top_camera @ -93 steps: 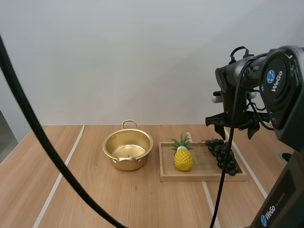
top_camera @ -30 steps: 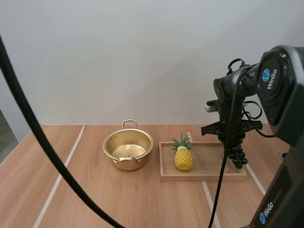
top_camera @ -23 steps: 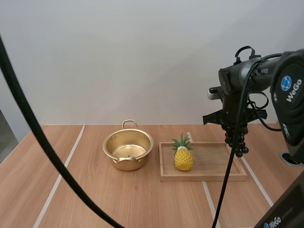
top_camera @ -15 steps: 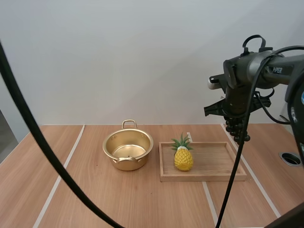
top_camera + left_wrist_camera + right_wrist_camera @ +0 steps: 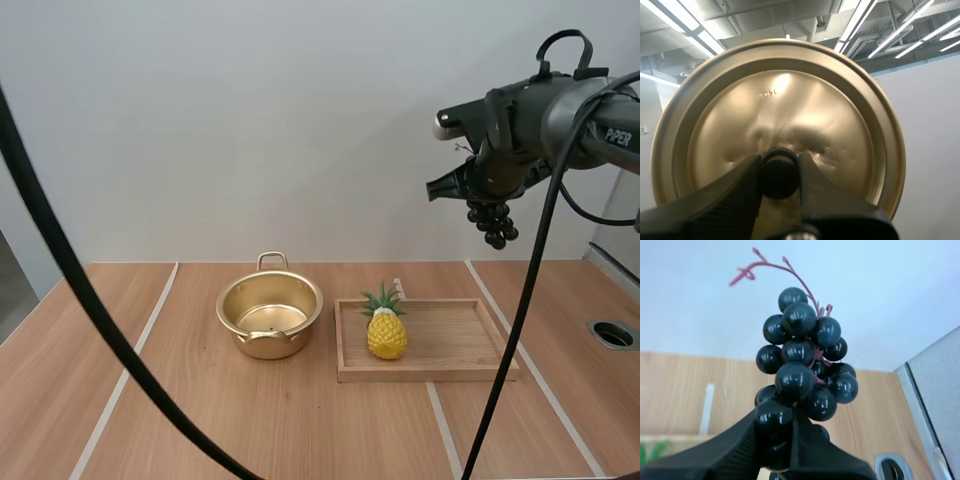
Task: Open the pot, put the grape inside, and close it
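The bunch of grapes hangs in the air, high above the table, roughly over the right end of the wooden tray; from the high view I cannot tell whether it is straight above the tray or somewhat behind it. The right gripper has it: in the right wrist view the two black fingers pinch the lower berries of the bunch between their tips, and the reddish stem curls away from the far end of the bunch. The arm reaches in from the right, well clear of everything on the table.

The pot stands open on the table just left of the tray, its golden inside bare, one handle toward the back wall and one toward the front. A pineapple stands upright at the left end of the tray.

In the left wrist view the left gripper is clamped on the black knob of the golden lid, one finger on each side of it.
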Robot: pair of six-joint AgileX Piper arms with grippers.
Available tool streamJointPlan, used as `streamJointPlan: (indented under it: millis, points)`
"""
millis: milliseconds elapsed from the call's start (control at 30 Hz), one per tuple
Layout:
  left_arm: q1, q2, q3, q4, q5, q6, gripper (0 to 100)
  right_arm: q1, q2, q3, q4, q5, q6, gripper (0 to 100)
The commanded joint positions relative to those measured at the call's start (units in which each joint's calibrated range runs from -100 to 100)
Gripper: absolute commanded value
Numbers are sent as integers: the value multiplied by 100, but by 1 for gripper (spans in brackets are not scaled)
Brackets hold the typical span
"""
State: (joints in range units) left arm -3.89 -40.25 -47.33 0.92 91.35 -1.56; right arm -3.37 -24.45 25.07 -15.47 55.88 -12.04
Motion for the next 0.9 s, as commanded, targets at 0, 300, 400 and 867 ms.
streamJointPlan:
  millis: [0, 300, 400, 867]
  points:
    - [-15, 32, -28, -92, 33, -12, 0, -7, -98, -402, 726, -104, -656, 0]
    - [-15, 32, -28, 304, 125, 21, 0, 405, -98, -1165, 3960, 2205, -3337, 0]
    - [-15, 32, -28, 314, 125, 21, 0, 626, -98, -1165, 4345, 2701, -3540, 0]
    - [-15, 32, -28, 315, 396, 241, 0, 1741, -75, -1150, 4208, 3322, -3969, 0]
